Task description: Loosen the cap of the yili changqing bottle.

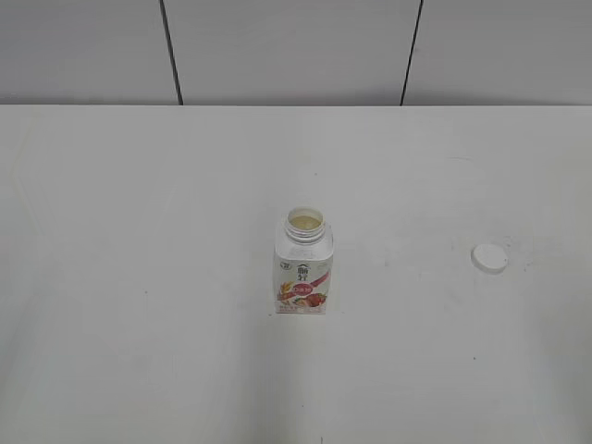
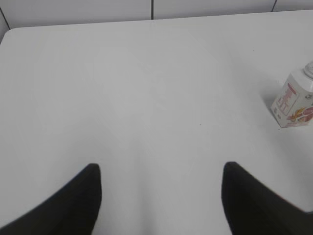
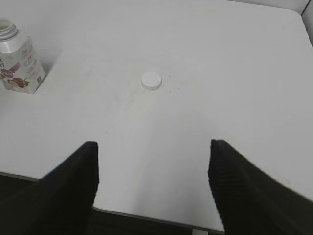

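1. Left gripper point(image 2: 159, 196): its two dark fingers sit at the lower edge of the left wrist view, spread wide with bare table point(image 1: 139, 277) between them. It holds nothing and touches nothing.
2. Right gripper point(image 3: 152, 186): likewise spread wide and empty, with its fingers at the lower edge of the right wrist view, above the near table edge.
3. Neither arm appears in the exterior view; both are judged to be pulled well back from the work area.
4. The cap point(image 1: 489, 258) lies flat on the table at right of centre in the exterior view, well apart from the bottle. In the right wrist view it sits in the upper middle of the frame.
5. The yili changqing bottle point(image 1: 303, 274) stands upright at the centre of the exterior view. Its threaded neck is bare and its mouth is uncovered, showing pale contents.
6. Judgement: the cap is already off, so the loosening step appears complete or past complete.
7. If any further handling is needed, keep both grippers clear of the bottle. With no cap on, a side knock could tip it and spill.
8. Retreat paths should stay low-risk: move away from the frame centre, not across it.
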Robot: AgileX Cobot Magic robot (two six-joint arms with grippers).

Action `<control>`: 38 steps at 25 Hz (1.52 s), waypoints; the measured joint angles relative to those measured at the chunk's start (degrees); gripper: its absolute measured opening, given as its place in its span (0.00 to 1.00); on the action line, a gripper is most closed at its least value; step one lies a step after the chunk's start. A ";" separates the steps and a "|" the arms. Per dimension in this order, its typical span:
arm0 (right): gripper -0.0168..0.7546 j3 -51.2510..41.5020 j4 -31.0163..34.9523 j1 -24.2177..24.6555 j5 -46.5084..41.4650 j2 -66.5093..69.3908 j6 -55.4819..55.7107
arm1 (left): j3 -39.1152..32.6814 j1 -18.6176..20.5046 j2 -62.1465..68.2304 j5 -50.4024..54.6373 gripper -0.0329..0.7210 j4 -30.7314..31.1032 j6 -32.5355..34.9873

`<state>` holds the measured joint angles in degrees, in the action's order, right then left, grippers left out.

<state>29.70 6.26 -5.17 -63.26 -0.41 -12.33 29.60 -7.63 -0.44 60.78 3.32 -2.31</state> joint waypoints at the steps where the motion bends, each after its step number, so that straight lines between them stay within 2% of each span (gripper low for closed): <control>1: 0.74 -0.15 -0.33 0.00 0.00 0.00 0.33 | 0.00 0.00 0.00 0.00 0.67 -0.20 0.00; 13: 0.74 -0.15 -3.17 0.00 0.29 -0.04 4.44 | 0.00 0.18 0.00 -0.06 0.67 -2.50 0.00; 20: 0.74 -0.15 -3.22 0.00 0.34 -0.04 4.77 | 0.00 4.03 0.00 -0.11 0.67 -5.58 0.00; 38: 0.74 -0.15 -3.05 0.00 0.36 -0.04 5.03 | 0.00 4.09 0.00 -0.16 0.67 -6.66 0.00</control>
<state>29.55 3.22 -5.17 -62.90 -0.45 -7.30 29.60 -3.53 -0.44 60.62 -3.35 -2.31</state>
